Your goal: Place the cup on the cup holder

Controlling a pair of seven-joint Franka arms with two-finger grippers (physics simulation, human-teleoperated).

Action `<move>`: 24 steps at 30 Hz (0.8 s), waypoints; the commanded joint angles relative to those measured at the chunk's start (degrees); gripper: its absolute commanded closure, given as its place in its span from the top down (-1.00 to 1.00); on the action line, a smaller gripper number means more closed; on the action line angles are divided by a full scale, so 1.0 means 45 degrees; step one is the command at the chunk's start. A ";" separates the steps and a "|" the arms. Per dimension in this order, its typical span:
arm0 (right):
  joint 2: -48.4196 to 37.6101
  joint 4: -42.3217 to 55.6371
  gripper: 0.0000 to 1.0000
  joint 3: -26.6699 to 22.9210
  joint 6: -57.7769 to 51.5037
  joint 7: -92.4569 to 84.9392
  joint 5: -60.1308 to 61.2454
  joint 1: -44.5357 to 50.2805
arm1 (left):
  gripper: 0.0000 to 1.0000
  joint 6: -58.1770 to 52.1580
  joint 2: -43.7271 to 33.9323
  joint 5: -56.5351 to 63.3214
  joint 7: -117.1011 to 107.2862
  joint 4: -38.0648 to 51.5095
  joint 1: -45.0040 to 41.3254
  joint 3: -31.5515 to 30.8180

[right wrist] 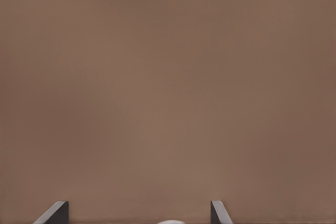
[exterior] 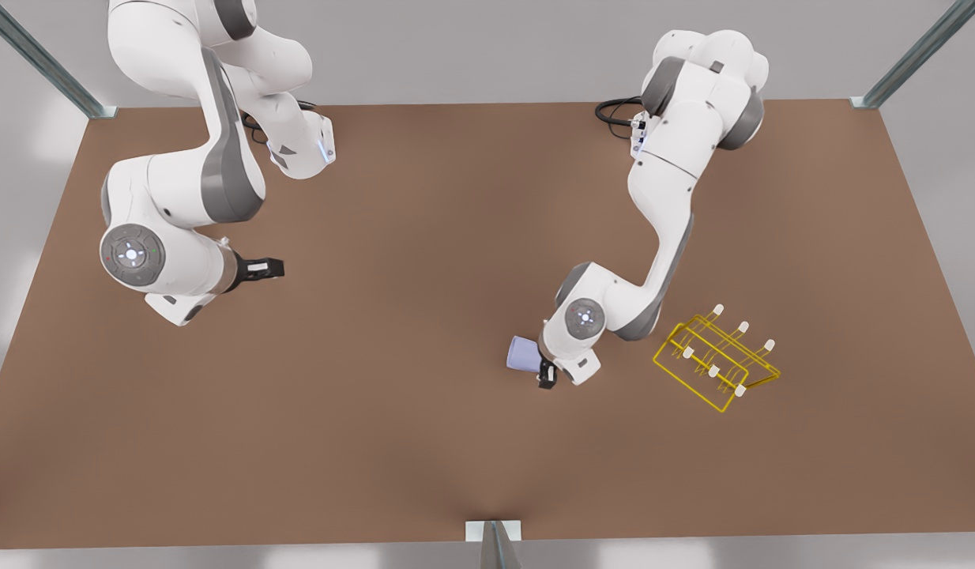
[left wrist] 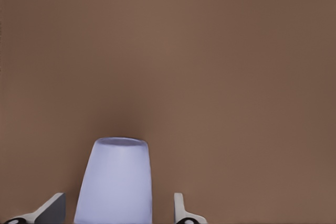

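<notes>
Left tool (exterior: 546, 378) low over the brown bench (exterior: 424, 237), spread open with the small purple cup (exterior: 523, 353) lying on its side between its two fingers (left wrist: 52, 209) and a little gap on each side. Yellow cup holder (exterior: 717, 359) on the bench near this tool, on the side away from the cup and not touching it. Right tool (exterior: 276, 269) far off from the cup, waiting over bare bench, spread open and holding nothing.

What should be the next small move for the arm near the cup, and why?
Probably close the left gripper on the cup. Its fingers stand open on either side of the cup with gaps, so nothing holds it yet. The cup holder is apart, toward the front view's right. The right gripper waits, open.
</notes>
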 commanded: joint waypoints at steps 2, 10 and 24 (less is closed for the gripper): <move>0.0035 0.0004 1.00 -0.0018 -0.0012 0.1527 0.0008 0.0007 | 1.00 0.0214 0.0016 0.0012 -0.4452 -0.0002 -0.0167 -0.0001; 0.0211 0.0023 1.00 -0.0018 -0.0012 0.1546 -0.0011 0.0162 | 1.00 0.0214 0.0328 -0.0066 -0.1267 -0.0002 -0.0206 -0.0021; 0.0406 0.0082 1.00 -0.0018 0.0086 0.1546 -0.0011 0.0182 | 1.00 0.1249 0.1305 -0.0047 -0.1228 -0.0080 -0.0245 -0.0118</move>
